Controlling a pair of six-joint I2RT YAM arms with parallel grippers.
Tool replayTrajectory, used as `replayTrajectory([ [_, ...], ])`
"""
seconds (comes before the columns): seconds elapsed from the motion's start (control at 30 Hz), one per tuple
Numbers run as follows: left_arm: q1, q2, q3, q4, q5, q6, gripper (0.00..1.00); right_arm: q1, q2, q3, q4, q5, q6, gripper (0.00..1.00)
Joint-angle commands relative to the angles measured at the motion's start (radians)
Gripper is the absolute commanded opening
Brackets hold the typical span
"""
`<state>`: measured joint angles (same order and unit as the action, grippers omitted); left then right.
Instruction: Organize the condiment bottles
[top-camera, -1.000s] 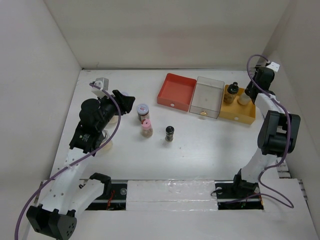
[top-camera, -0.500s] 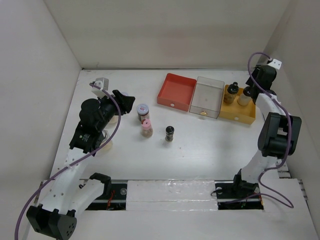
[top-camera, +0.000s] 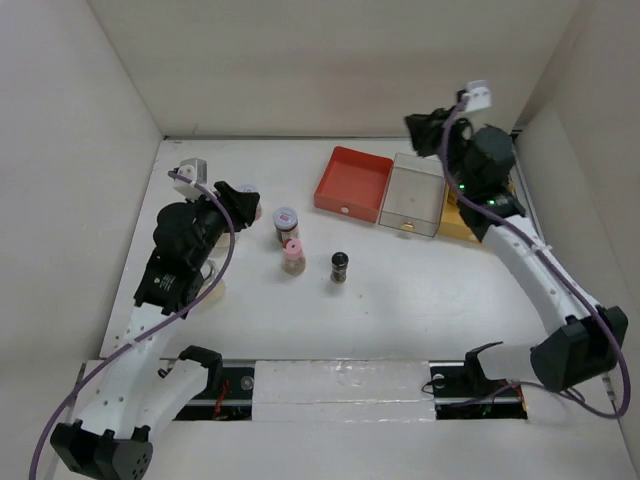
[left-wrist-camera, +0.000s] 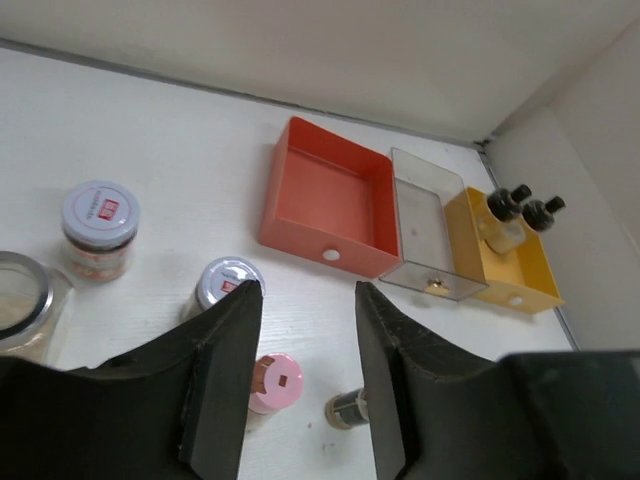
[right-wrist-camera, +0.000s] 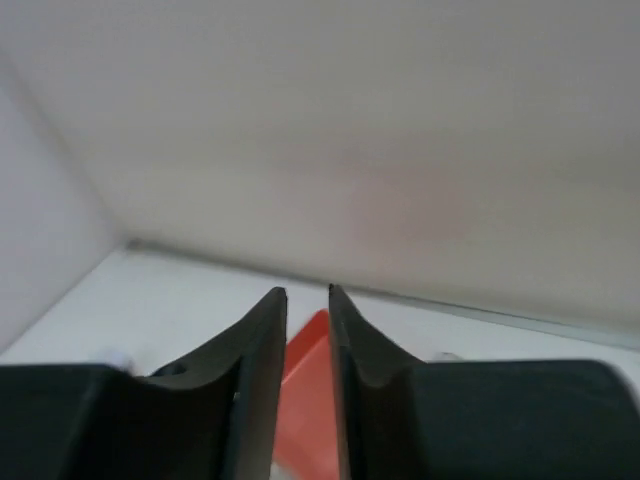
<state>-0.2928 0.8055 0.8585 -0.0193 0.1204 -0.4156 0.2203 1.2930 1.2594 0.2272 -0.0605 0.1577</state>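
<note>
- While loose jars wait left of centre, left end effector (left-wrist-camera: 305, 385), fingers parted and empty, judged best lowered squarely over the pink-lidded clear spice jar (top-camera: 292, 255); the silver-lidded jar (top-camera: 286, 223) touches it behind.
- Dark-capped small jar (top-camera: 340, 266) stands apart on open tabletop (top-camera: 420, 290).
- Red square tray (top-camera: 353, 184) and clear square tray (top-camera: 414, 193) sit unfilled.
- Right end effector (right-wrist-camera: 307, 330), fingers narrowly parted, empty, raised above the trays.
- Yellow tray (left-wrist-camera: 510, 262) holds two black-capped jars (left-wrist-camera: 520, 212) by the right wall.

Soft, even light fills all three views, bright without harsh glare. On the white surface (top-camera: 400, 290) shadows are faint and short, pooling just beside the jars and trays. The overhead view is sharp except for the blurred right arm and claw. The right wrist view is blurred throughout, its dark right claw (right-wrist-camera: 307, 300) soft-edged; the left wrist view stays crisp.
</note>
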Motion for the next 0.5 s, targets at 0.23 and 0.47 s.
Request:
replayTrajectory([
  [0.23, 0.001, -0.144, 0.028, -0.062, -0.335, -0.089, 0.27, 0.417, 0.368, 0.112, -0.158, -0.127, -0.121, 0.46],
  [0.47, 0.001, -0.144, 0.017, -0.051, -0.285, -0.077, 0.64, 0.579, 0.664, 0.434, -0.395, 0.043, -0.194, 0.91],
])
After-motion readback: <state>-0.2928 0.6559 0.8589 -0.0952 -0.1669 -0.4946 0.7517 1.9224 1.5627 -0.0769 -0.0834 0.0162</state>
